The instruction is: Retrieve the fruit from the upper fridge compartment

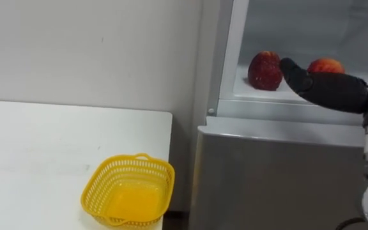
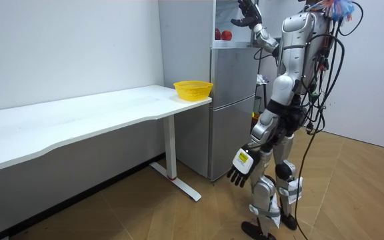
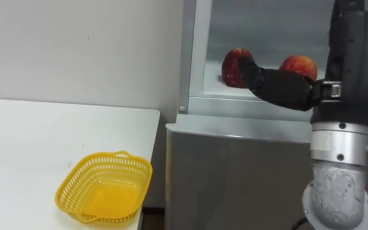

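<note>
As the upper fridge [image 1: 299, 32] stood open, a red apple [image 1: 265, 70] and a second apple [image 1: 326, 65] were seen on its shelf. The right robot hand [image 1: 328, 89] was held open, fingers pointing up in front of the fridge, clear of the apples. In the room view the left robot hand [image 2: 240, 170] was seen hung low before the fridge, fingers relaxed.

**Surfaces I'm reading on the feed**

I'm seeing a glossy yellow plastic basket [image 1: 128, 190], lattice-walled, lower centre, sitting on a smooth matt white table [image 1: 43, 147]. The fridge [image 1: 267, 172] door, lower right, is showing satin grey metal. Upper right, a red apple [image 1: 264, 70] is gleaming smooth; the right hand [image 1: 324, 88] is looking matt black.
</note>
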